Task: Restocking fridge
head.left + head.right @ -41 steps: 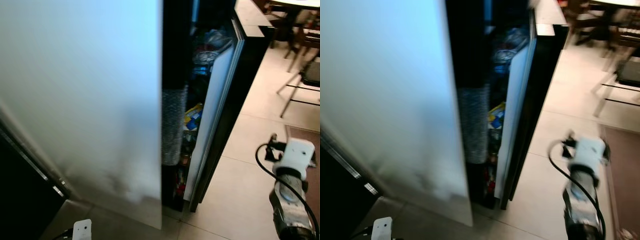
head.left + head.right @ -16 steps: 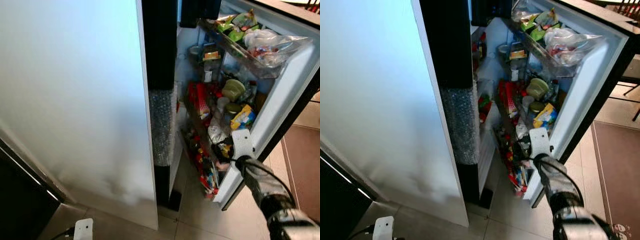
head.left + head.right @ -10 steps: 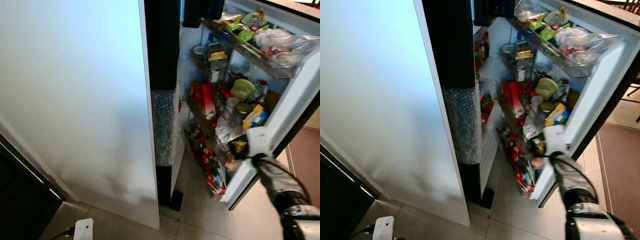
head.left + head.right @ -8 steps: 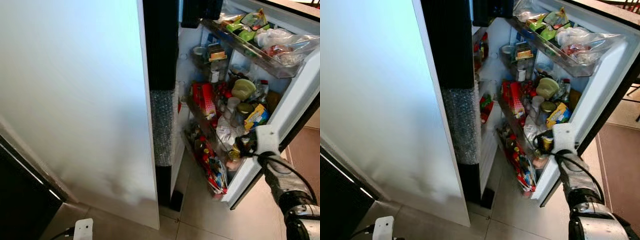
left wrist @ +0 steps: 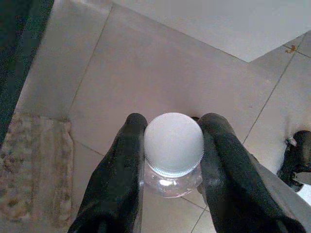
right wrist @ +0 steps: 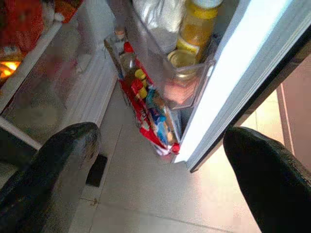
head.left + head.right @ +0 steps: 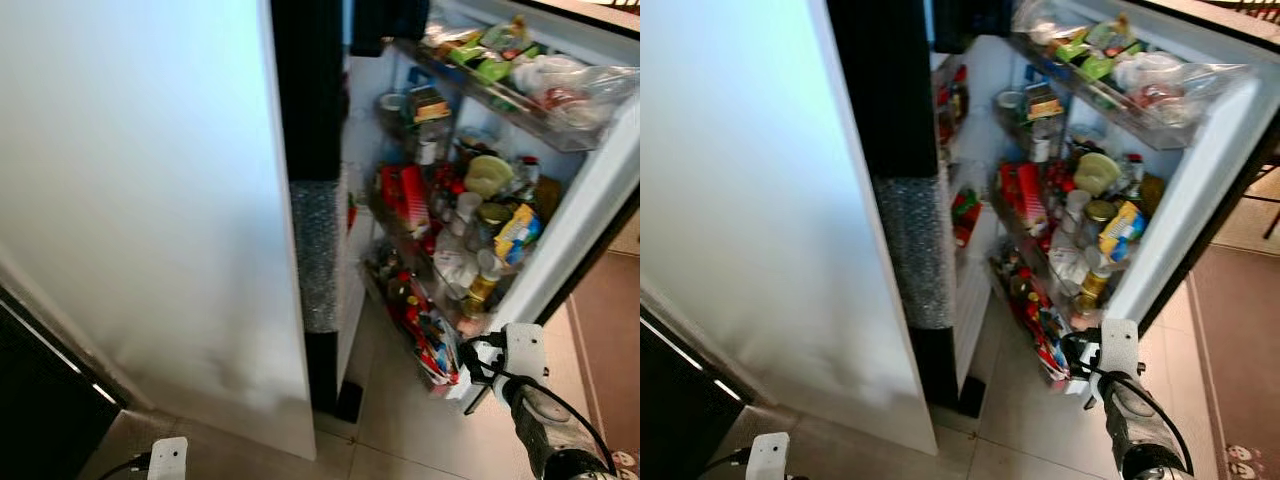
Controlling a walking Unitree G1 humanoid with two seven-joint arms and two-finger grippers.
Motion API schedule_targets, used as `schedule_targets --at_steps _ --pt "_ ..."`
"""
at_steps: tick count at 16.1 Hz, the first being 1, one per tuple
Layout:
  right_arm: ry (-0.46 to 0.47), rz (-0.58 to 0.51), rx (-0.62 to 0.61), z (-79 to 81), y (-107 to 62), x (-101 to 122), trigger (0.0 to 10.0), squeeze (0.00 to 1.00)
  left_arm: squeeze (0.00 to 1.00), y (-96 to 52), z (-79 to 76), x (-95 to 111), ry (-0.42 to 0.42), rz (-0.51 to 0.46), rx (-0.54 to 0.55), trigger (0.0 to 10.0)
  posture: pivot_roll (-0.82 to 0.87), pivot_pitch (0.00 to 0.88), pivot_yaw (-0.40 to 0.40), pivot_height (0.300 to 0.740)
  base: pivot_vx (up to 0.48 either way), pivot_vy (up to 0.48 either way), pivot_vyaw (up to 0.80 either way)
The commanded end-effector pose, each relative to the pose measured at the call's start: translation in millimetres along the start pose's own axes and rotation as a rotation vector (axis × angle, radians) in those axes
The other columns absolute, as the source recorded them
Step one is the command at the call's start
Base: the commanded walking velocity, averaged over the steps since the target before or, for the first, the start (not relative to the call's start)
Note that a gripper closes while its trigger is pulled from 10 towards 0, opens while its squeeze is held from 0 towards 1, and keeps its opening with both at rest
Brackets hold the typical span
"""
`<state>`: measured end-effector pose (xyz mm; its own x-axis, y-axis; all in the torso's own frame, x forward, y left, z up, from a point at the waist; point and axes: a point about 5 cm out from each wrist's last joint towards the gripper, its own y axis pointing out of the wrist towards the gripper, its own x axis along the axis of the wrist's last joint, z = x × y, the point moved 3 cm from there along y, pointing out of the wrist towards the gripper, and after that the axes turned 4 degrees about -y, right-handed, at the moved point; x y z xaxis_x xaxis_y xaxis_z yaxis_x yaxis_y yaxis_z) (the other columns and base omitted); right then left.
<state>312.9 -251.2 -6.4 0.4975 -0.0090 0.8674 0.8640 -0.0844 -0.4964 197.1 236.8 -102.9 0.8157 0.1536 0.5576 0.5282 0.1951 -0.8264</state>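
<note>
Eye views: white fridge door (image 7: 590, 215) stood open, its shelves crammed with jars and packets; right gripper (image 7: 1077, 362) hung near its lower corner.

Left wrist: left gripper (image 5: 173, 145) pinched a clear white-capped plastic bottle (image 5: 173, 148) above beige floor tiles (image 5: 146, 63).

Right wrist: black fingers (image 6: 63, 160) spread wide, holding nothing.

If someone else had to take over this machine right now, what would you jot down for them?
Left gripper: shut on a clear bottle with a white cap, held over the tiled floor.
Right gripper: fingers wide open, empty, low beside the open fridge door.
Done: door stands open; its shelves are crowded with jars, packets and bags.
Left: find a free spot, put the bottle in, close the door.
</note>
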Motion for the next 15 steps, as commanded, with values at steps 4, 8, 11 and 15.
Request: schedule_targets --at_steps 4,8,11,15 --pt "-0.024 -0.051 0.007 4.8 1.5 11.5 10.0 0.00 0.00 -0.7 3.4 -7.3 0.014 0.035 0.002 10.0 -0.07 0.000 0.037 0.740 0.000 -0.480 0.00" --pt "-0.079 -0.110 0.060 19.3 3.1 24.6 10.0 0.00 0.00 -0.9 2.9 -9.8 0.026 0.041 0.000 10.0 -0.07 0.000 0.036 0.740 0.000 -0.480 0.00" --pt "-0.109 -0.121 0.082 24.1 3.1 26.8 10.0 0.00 0.00 -1.0 3.2 -10.0 0.030 0.042 -0.001 10.0 -0.07 0.000 0.037 0.740 0.000 -0.480 0.75" --pt "-0.090 -0.140 0.127 32.1 2.5 31.1 10.0 0.00 0.00 -0.8 4.1 -9.0 0.027 0.044 0.003 10.0 -0.07 0.000 0.033 0.740 0.000 -0.120 0.17"
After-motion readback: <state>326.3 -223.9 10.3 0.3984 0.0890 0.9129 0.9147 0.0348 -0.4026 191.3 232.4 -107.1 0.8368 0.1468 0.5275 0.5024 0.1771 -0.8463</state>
